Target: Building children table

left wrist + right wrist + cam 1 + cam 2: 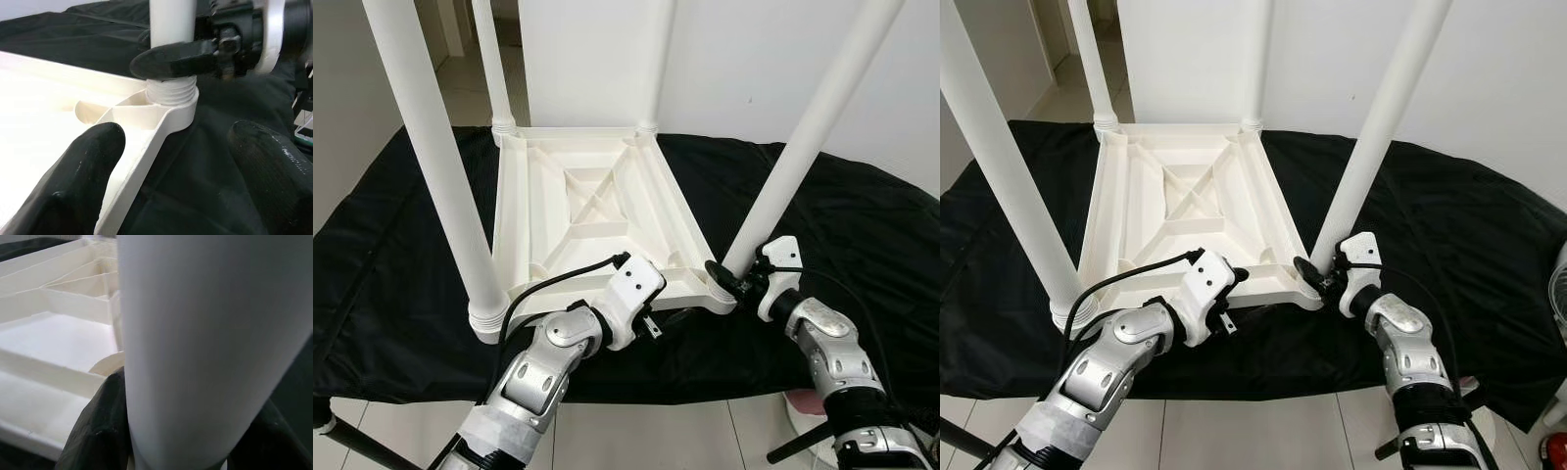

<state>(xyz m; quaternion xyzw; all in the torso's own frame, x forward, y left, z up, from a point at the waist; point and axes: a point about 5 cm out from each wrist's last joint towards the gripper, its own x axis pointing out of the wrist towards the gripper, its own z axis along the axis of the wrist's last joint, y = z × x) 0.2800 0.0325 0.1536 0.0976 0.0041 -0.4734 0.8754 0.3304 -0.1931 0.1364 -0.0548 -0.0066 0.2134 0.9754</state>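
Left eye view: white plastic table top [592, 211], upside down on black cloth [391, 284], four white tubular legs pointing up. Right gripper [722, 275] clamped around near-right white leg [813, 127] just above threaded socket [171, 95]. Left gripper [171, 171] spread wide, straddling near edge of table top beside that corner. No readable writing or labels.

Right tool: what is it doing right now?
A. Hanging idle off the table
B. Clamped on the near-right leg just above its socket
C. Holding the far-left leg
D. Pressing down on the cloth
B: the right tool is shut around the near-right leg just above its threaded base at the tabletop corner.
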